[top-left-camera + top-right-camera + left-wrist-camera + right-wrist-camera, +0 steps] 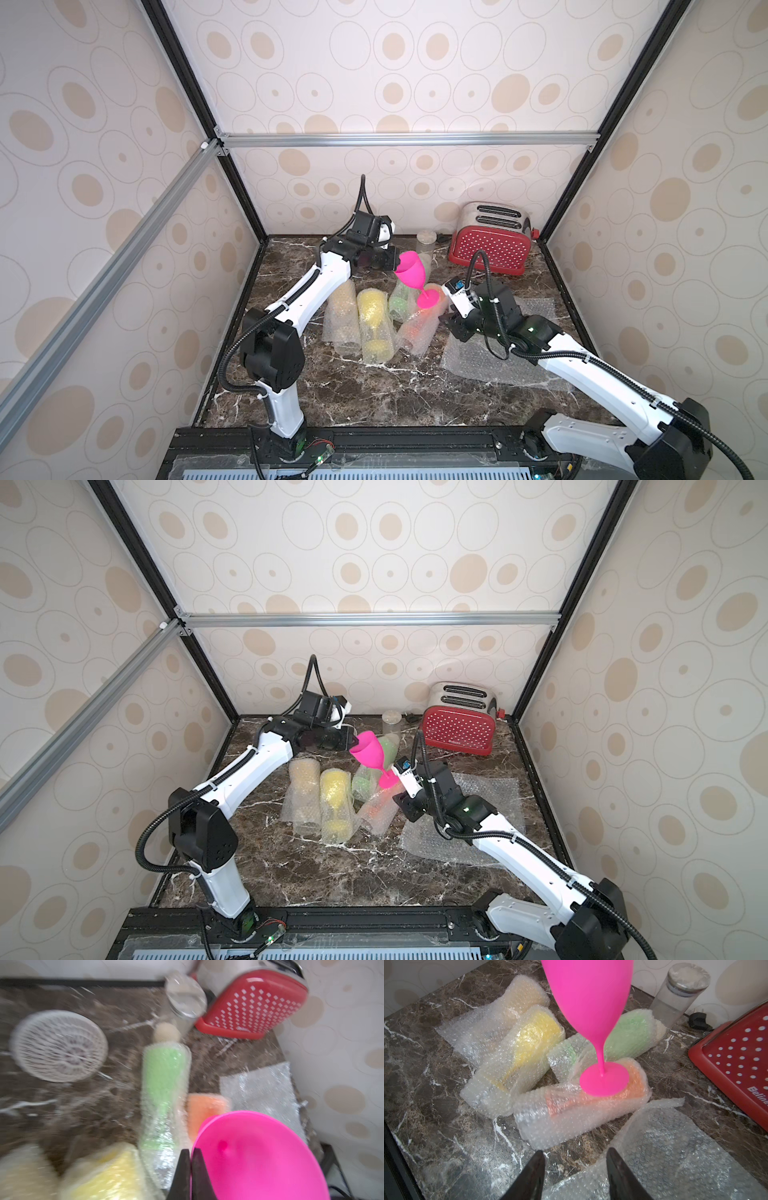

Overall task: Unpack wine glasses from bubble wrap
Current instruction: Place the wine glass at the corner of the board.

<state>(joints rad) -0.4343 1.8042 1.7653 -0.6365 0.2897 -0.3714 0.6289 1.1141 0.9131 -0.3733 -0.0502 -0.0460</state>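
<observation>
A dark marble counter (374, 395), walled in by spotted wallpaper, carries the work. The pink goblet (409, 274) is free of wrap and off the counter. It is tilted, with its long axis running from the rim, high and toward the back wall, down to the round foot, low and toward the front right. The left pincer (397, 266) is clamped shut on the rim wall, as the left wrist view confirms (190, 1159). In the right wrist view the foot hangs over the bowl end of the orange roll (581, 1109); whether the two touch cannot be told. Three more goblets lie wrapped beside it: the green roll (629, 1032) behind the stem, the bright yellow roll (525, 1043) and the amber roll (508, 1001) further toward the left arm. The right pincer (575, 1152) stands with its jaws apart and nothing between them, low over the counter. It points up the goblet's axis and is the nearer of the two to the stem and foot. A spent flat sheet (675, 1157) lies under and beside it. A clear jar (426, 243) and a red toaster (490, 245) stand along the back, clear of the work. Judged from this pose, righting the goblet onto bare counter is the step in hand, and it means swinging the foot clear of the orange roll.
</observation>
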